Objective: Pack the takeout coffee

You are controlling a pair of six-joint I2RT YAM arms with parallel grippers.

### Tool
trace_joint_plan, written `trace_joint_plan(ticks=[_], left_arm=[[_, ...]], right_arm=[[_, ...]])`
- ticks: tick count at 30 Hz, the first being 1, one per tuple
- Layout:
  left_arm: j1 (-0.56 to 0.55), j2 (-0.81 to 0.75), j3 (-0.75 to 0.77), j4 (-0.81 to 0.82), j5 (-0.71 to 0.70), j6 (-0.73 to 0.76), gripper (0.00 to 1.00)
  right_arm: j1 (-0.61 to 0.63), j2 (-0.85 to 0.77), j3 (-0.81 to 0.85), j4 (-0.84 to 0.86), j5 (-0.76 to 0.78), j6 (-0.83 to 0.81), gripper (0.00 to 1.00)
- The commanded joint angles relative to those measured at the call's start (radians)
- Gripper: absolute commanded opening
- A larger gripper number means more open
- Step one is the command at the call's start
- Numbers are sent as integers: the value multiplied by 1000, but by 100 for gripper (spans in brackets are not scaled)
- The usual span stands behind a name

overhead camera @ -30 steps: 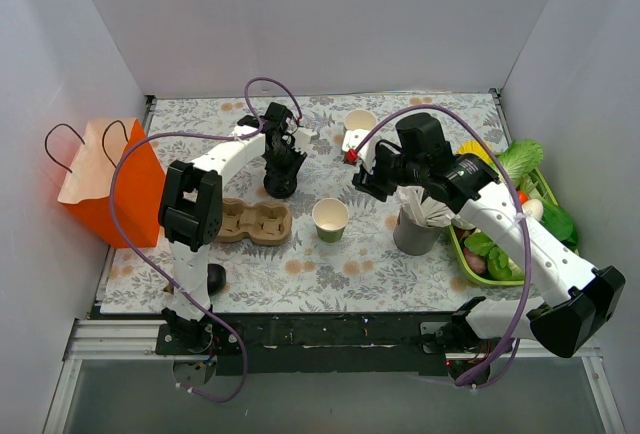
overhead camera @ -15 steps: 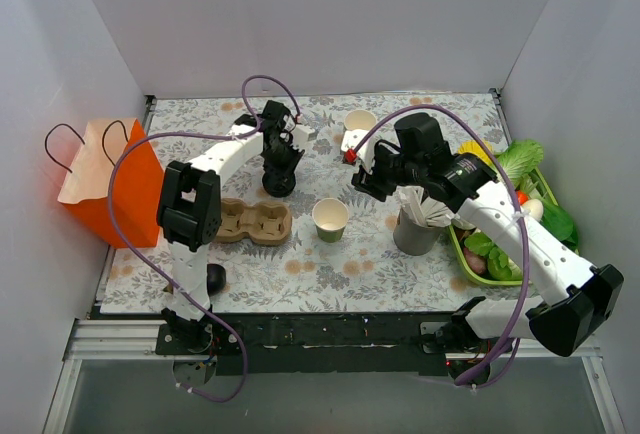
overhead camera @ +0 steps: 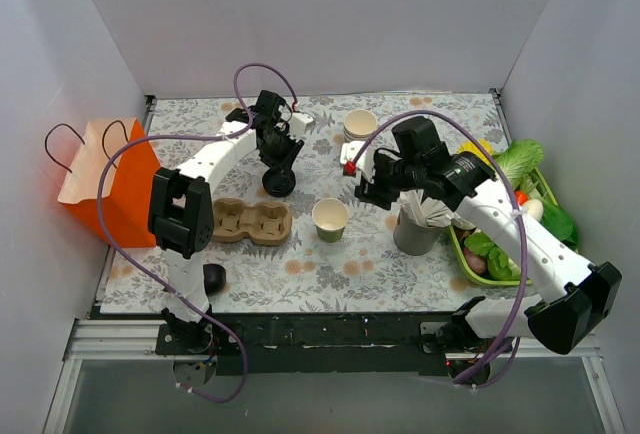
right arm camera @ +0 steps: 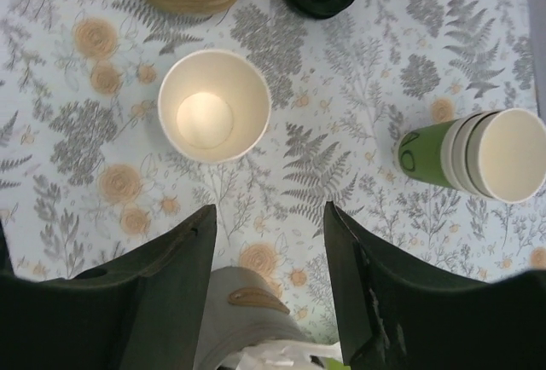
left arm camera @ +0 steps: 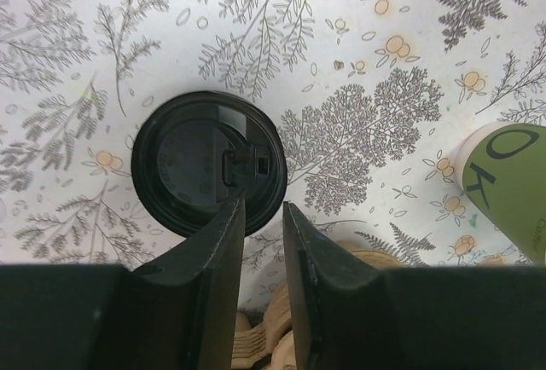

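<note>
Loose black lid flat on the table, left end effector above it, jaws slightly apart.

The bag stands at the table's left edge, with the carrier just right of it. A loose black lid sits behind the carrier. An open cup is right of the carrier, and the cup stack is behind that. The basket lies at the right edge.

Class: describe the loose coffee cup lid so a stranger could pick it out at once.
On the floral tablecloth, look just beyond the brown cardboard carrier. The loose lid lies there; unlike the open cup nearby, it is flat and black.
</note>
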Motion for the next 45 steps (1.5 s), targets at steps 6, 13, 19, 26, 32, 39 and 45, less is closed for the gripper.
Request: trace_joint_plan(ticks=[6, 13, 19, 26, 32, 39, 45], left_arm=[[4, -4, 2, 7, 2, -17, 27], [4, 4, -1, 6, 2, -32, 29], [4, -10, -31, 9, -7, -41, 31], [3, -2, -25, 14, -7, -47, 32], [4, 7, -16, 7, 7, -55, 32], [3, 3, -21, 4, 11, -57, 33], [3, -2, -25, 0, 16, -61, 33]], right_arm=[[61, -238, -122, -359, -61, -449, 54], [72, -227, -261, -493, 44, -613, 26], [72, -221, -370, -410, 209, -698, 18], [72, -210, -441, -378, 316, -770, 17], [72, -210, -525, -222, 434, -818, 15], [72, -135, -524, -84, 468, -819, 15], [56, -95, -545, 19, 487, -862, 13]])
